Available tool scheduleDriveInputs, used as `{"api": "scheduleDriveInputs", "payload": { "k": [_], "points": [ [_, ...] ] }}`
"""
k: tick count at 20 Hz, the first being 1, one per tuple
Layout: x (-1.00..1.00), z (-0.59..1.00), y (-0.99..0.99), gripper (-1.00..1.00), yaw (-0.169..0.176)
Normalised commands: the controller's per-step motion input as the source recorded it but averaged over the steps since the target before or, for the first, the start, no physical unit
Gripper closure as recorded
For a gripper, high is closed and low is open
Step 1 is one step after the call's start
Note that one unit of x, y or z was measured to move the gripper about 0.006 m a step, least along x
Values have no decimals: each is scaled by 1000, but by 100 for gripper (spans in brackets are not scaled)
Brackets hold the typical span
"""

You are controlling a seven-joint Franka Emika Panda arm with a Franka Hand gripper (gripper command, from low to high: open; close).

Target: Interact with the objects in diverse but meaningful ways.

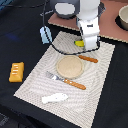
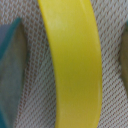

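In the wrist view we see the banana (image 2: 75,65) filling the frame, its long axis running top to bottom over the mat (image 2: 30,95). In the exterior view only a yellow sliver (image 1: 79,43) shows at upper centre under the tool (image 1: 89,46); we cannot tell its opening.

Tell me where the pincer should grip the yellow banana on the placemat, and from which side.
Probably across the middle of the yellow banana, coming straight down from above. The wrist view shows it lying flat on the woven placemat as a long, narrow, gently curved strip, so closing across its short width looks easiest. In the exterior view the arm hides most of it.
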Motion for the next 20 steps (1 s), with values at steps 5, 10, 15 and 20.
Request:
{"api": "scheduleDriveInputs", "payload": {
  "k": [5, 10, 15, 20],
  "points": [
    [0, 14, 109, 100, 43],
    [-184, 417, 9, 100, 9],
    [-313, 853, -117, 100, -44],
    [-383, 874, -323, 100, -36]
  ]
}}
